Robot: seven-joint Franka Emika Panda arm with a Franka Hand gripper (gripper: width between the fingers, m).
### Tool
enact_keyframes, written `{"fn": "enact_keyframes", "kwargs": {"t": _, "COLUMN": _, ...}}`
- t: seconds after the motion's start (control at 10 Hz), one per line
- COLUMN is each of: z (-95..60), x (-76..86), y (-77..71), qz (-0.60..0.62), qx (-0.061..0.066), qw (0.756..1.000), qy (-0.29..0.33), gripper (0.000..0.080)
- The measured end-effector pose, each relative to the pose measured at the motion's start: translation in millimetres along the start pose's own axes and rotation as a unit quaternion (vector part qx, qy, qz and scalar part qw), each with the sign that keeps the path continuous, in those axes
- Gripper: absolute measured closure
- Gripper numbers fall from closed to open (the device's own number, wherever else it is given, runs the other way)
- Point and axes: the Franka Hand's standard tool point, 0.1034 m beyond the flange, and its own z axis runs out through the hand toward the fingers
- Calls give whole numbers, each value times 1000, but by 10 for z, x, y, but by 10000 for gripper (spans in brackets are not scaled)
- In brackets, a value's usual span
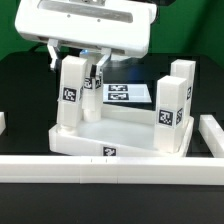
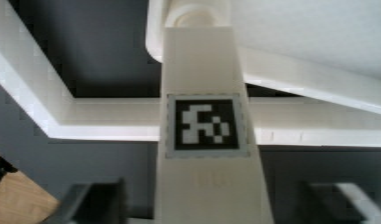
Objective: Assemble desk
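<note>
The white desk top (image 1: 112,140) lies in the middle of the table, rim up. Two white tagged legs stand upright on its left side (image 1: 71,95) (image 1: 93,92) and two on its right side (image 1: 170,112) (image 1: 183,82). My gripper (image 1: 78,62) hangs over the front left leg. In the wrist view that leg (image 2: 208,110) runs up the middle between my fingers (image 2: 98,200), and a dark gap shows on either side of it. The jaws stand open around the leg without touching it. Part of the desk top's rim (image 2: 62,105) shows beyond.
The marker board (image 1: 128,95) lies flat behind the desk top. A long white rail (image 1: 110,170) runs along the front, with a white piece (image 1: 212,135) at its right end and a white bit (image 1: 2,122) at the exterior view's left edge.
</note>
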Motion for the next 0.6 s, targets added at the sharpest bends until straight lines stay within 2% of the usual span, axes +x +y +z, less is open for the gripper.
{"fn": "enact_keyframes", "kwargs": {"t": 0.1, "z": -11, "x": 12, "y": 8, "qz": 0, "qx": 1, "qw": 1000, "qy": -3, "gripper": 202}}
{"fn": "enact_keyframes", "kwargs": {"t": 0.2, "z": -20, "x": 27, "y": 18, "qz": 1, "qx": 1, "qw": 1000, "qy": -1, "gripper": 166}}
{"fn": "enact_keyframes", "kwargs": {"t": 0.4, "z": -39, "x": 51, "y": 44, "qz": 4, "qx": 2, "qw": 1000, "qy": -4, "gripper": 152}}
{"fn": "enact_keyframes", "kwargs": {"t": 0.6, "z": -120, "x": 124, "y": 54, "qz": 10, "qx": 12, "qw": 1000, "qy": -13, "gripper": 151}}
